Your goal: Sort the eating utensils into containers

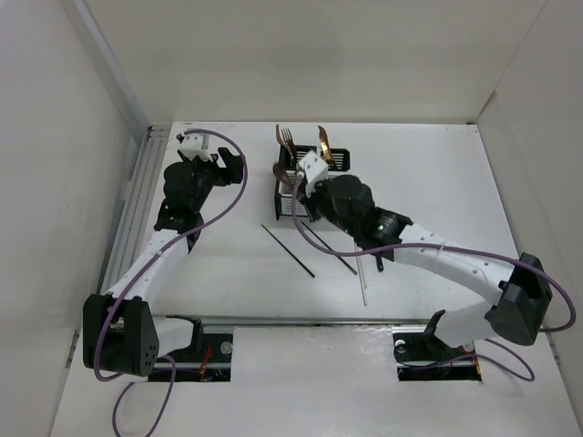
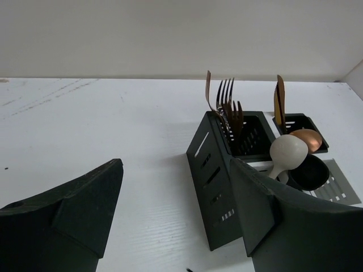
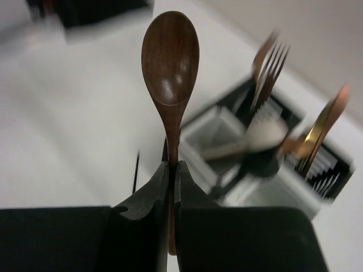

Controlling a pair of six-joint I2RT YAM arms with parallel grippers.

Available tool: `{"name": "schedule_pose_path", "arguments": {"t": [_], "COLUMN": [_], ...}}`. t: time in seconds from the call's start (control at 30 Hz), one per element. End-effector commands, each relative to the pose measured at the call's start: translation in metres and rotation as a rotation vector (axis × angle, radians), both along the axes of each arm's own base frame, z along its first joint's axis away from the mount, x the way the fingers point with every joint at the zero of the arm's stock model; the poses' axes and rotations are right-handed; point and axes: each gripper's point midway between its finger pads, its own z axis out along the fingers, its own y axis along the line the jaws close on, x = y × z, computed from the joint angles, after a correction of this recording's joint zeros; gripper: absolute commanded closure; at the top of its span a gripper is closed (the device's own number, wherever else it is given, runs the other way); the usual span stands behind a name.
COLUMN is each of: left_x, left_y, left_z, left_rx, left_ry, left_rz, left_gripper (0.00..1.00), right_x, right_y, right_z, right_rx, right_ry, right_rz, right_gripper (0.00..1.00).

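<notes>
White bench (image 1: pixel 428 191) carries containers (image 2: pixel 215 181) at 12 o'clock; right gripper (image 3: pixel 171 170) pinches a wooden spoon (image 3: pixel 170 56), left gripper (image 2: pixel 177 175) stands spread

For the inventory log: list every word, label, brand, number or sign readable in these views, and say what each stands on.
None: no view shows readable text.
The containers, the copper forks and the wooden spoon clamped in the right gripper show no markings.
The right wrist view is blurred behind the spoon, so any small print there cannot be read.
</notes>
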Motion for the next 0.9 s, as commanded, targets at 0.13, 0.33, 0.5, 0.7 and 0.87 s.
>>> {"name": "schedule_pose_path", "arguments": {"t": [0.13,0.33,0.5,0.7,0.87], "left_x": [-0.002,-0.007,-0.006,-0.004,0.0], "left_y": [0.02,0.025,0.029,0.033,0.038], "left_z": [-0.002,-0.008,-0.011,-0.012,-0.019], "left_rx": [-0.025,-0.008,-0.006,0.003,0.006], "left_ry": [0.018,0.04,0.051,0.048,0.066], "left_rz": [0.096,0.118,0.129,0.137,0.156], "left_gripper": [0.25,0.25,0.25,0.25,0.25], "right_x": [0.08,0.105,0.12,0.119,0.127], "right_y": [0.038,0.043,0.051,0.054,0.049], "right_z": [0.118,0.087,0.042,0.003,-0.038], "right_rx": [0.406,0.5,0.492,0.457,0.403], "right_ry": [-0.427,-0.442,-0.37,-0.291,-0.215], "right_rz": [0.017,0.059,0.076,0.081,0.06], "right_gripper": [1.0,1.0,1.0,1.0,1.0]}}
